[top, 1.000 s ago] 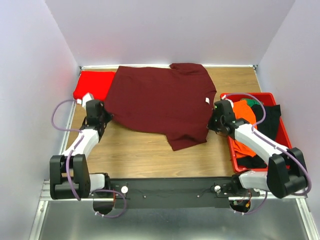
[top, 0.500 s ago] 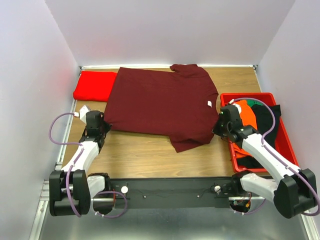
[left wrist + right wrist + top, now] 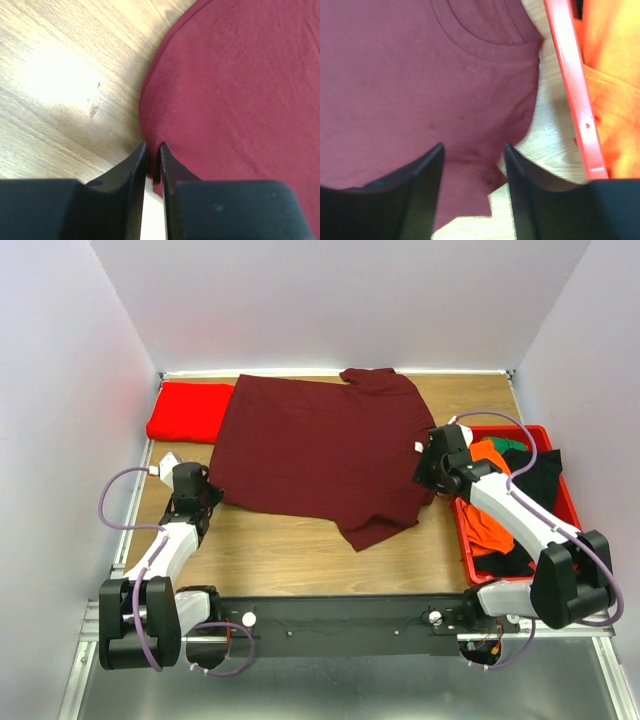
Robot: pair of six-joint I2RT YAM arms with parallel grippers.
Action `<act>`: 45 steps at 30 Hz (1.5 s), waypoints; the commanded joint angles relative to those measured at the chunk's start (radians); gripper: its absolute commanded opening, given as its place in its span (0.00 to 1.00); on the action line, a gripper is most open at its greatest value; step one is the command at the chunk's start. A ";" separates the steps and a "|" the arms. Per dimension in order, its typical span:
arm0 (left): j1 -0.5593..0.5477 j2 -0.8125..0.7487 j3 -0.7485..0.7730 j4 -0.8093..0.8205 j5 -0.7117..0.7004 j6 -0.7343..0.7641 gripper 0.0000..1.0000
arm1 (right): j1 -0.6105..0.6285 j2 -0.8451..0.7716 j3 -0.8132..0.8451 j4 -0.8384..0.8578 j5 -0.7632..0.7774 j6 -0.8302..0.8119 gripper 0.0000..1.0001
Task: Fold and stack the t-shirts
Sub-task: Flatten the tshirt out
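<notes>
Crosswise lies the maroon t-shirt [image 3: 320,450], neck pointing right

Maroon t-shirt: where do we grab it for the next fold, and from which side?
Probably take the maroon t-shirt by its two ends: it lies flat, hem left, neck right. Pinch the hem corner at the left gripper from the left, and the collar-side edge below the right gripper from the right. Both edges end on bare table, so low fingers should catch them.

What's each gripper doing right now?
Left gripper: barely open, tips at the maroon t-shirt edge, nothing held.
Right gripper: open above that shirt.
</notes>
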 commanded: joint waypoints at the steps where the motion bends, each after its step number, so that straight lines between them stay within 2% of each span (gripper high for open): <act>1: 0.005 -0.014 -0.019 0.039 -0.002 0.004 0.25 | 0.000 -0.031 0.026 -0.017 0.008 -0.028 0.61; 5: 0.005 -0.023 -0.039 0.054 0.004 -0.002 0.25 | 0.044 -0.107 -0.026 -0.029 -0.024 -0.005 0.60; 8: 0.005 -0.016 -0.044 0.059 0.004 -0.002 0.25 | 0.178 -0.144 -0.063 -0.049 0.022 0.075 0.57; 9: 0.004 -0.016 -0.042 0.057 0.006 0.001 0.25 | 0.274 -0.146 -0.071 -0.052 0.038 0.099 0.56; 11: 0.004 -0.022 -0.042 0.057 0.015 0.002 0.25 | 0.398 -0.111 -0.098 -0.053 0.078 0.173 0.51; 13: 0.003 -0.031 -0.045 0.059 0.015 0.002 0.25 | 0.466 -0.073 -0.112 -0.049 0.115 0.221 0.45; 17: 0.005 -0.048 -0.047 0.057 0.012 0.002 0.25 | 0.609 0.058 -0.083 -0.033 0.186 0.239 0.43; 25: 0.005 -0.048 -0.039 0.056 0.030 0.010 0.25 | 0.687 0.250 -0.035 0.025 0.224 0.201 0.44; 28: 0.004 -0.051 -0.039 0.054 0.036 0.011 0.25 | 0.710 0.296 -0.025 0.023 0.218 0.199 0.41; 41: 0.003 -0.065 -0.013 0.039 0.059 0.027 0.24 | 0.862 0.291 0.021 0.000 0.010 0.276 0.36; 43: 0.005 -0.066 -0.010 0.040 0.064 0.028 0.24 | 0.874 0.284 0.027 -0.001 -0.007 0.281 0.36; 45: 0.005 -0.065 -0.010 0.040 0.065 0.027 0.24 | 0.874 0.267 0.031 -0.007 0.012 0.290 0.42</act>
